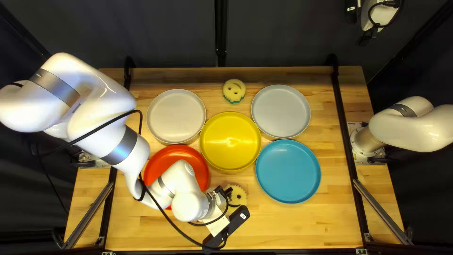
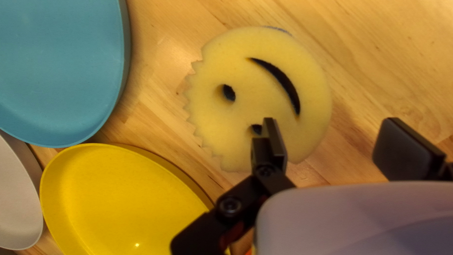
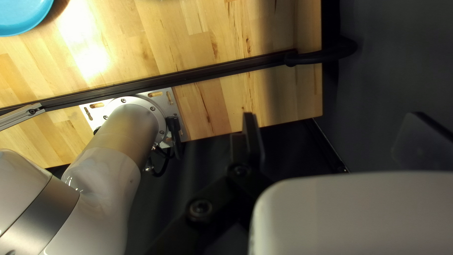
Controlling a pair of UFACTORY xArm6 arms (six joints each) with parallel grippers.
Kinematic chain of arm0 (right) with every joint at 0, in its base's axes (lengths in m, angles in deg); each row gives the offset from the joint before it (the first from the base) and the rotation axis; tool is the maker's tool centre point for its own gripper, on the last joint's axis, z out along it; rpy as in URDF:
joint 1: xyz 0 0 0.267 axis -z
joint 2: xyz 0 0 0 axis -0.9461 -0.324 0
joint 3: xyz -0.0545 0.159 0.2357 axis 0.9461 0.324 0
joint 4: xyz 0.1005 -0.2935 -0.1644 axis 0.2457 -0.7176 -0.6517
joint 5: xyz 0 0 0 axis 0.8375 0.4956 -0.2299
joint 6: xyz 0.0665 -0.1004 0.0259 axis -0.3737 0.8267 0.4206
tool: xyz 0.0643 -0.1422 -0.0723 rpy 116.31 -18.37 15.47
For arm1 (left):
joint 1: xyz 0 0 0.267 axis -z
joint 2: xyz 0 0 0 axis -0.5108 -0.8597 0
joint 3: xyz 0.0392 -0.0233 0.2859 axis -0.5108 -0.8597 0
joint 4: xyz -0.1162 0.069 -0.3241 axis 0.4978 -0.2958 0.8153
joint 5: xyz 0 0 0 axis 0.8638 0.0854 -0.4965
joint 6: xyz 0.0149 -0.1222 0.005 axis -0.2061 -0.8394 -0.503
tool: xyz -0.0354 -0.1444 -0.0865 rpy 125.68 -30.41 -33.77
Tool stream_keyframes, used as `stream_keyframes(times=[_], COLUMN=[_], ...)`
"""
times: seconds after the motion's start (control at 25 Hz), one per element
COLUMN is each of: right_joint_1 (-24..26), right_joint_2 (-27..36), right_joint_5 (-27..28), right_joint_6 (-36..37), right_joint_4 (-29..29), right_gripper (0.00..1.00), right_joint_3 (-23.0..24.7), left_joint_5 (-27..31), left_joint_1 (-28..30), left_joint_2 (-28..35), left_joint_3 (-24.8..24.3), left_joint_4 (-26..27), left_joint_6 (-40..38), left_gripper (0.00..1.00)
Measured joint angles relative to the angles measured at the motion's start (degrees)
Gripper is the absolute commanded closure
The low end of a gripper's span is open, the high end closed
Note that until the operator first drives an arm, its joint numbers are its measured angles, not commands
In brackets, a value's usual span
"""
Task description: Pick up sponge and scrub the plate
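Ahead of the left tool (image 1: 227, 192), seemingly apart, a sponge (image 2: 258, 98)

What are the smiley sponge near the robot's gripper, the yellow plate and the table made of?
Sponge: probably foam, matte, with cleanly cut holes.
Yellow plate: looks like smooth, slightly shiny plastic, going by its small glints; glazed ceramic is possible.
Table: seems wood with a light sheen, since grain and joined strips show.

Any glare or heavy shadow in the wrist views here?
Right wrist view: strong glare on the table near the blue plate, a darker shaded band toward the curtain. Left wrist view: a pinpoint highlight on the yellow plate.
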Motion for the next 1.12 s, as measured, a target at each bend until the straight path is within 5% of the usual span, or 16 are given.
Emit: stream_keyframes(times=[0.68, 0.72, 0.76, 1.12], right_joint_1=[0.0, 0.0, 0.0, 0.0], right_joint_2=[0.0, 0.0, 0.0, 0.0], right_joint_5=[0.0, 0.0, 0.0, 0.0], right_joint_6=[0.0, 0.0, 0.0, 0.0], right_joint_4=[0.0, 0.0, 0.0, 0.0], right_gripper=[0.0, 0.0, 0.0, 0.0], right_joint_3=[0.0, 0.0, 0.0, 0.0], left_joint_5=[-2.43, -2.54, -2.62, -2.76], left_joint_1=[-0.63, -0.68, -0.73, -0.82], left_joint_2=[-0.49, -0.6, -0.71, -0.87], left_joint_3=[-1.21, -1.2, -1.14, -1.02], left_joint_4=[-2.31, -2.23, -2.08, -1.82], left_joint_6=[-1.71, -1.62, -1.46, -1.17], left_gripper=[0.0, 0.17, 1.0, 1.0])
